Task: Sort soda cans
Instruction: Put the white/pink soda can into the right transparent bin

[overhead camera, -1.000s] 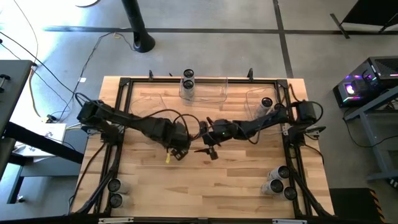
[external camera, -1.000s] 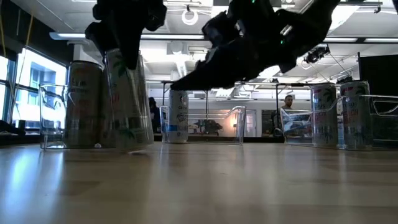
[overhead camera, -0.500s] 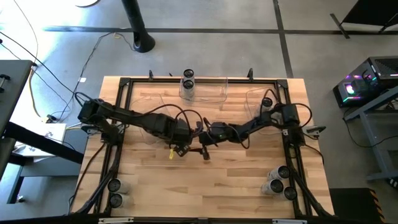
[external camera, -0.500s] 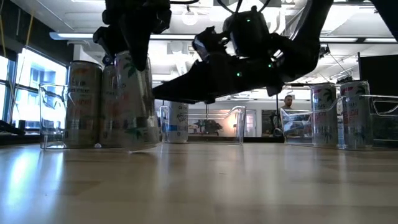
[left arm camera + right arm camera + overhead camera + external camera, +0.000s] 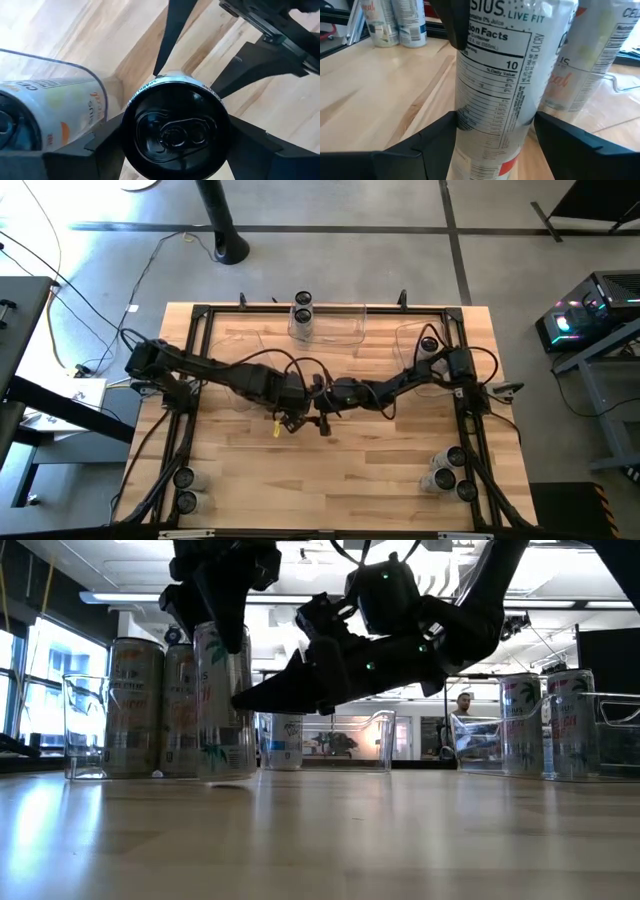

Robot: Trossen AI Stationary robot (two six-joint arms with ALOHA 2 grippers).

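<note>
One soda can (image 5: 224, 700), silvery white with a dark round top (image 5: 175, 131), stands upright near the table's middle. My left gripper (image 5: 297, 411) is shut on it from above. My right gripper (image 5: 495, 142) is open and comes level from the table's right. Its two fingers stand on either side of the can's lower body (image 5: 495, 100), and I cannot tell whether they touch it. Two more cans (image 5: 135, 705) stand in a clear bin (image 5: 75, 725) just behind the held one. My left gripper pinches the can at its top rim (image 5: 131, 100) between the two fingers (image 5: 105, 145), coming from above and pointing down. The can hangs upright below them. Its base is at or just above the table; I cannot tell which.
A clear bin at the far edge (image 5: 340, 326) holds two cans (image 5: 302, 310). Another bin (image 5: 410, 340) at the far right holds two cans (image 5: 429, 345). Loose cans stand at the near left corner (image 5: 184, 489) and the near right corner (image 5: 446, 470).
My right gripper has moved toward the table's left, dropped to the can's height and brought its open fingers around the can. My left gripper has carried the can a little toward the table's right, and the can has gone from tilted to upright.
</note>
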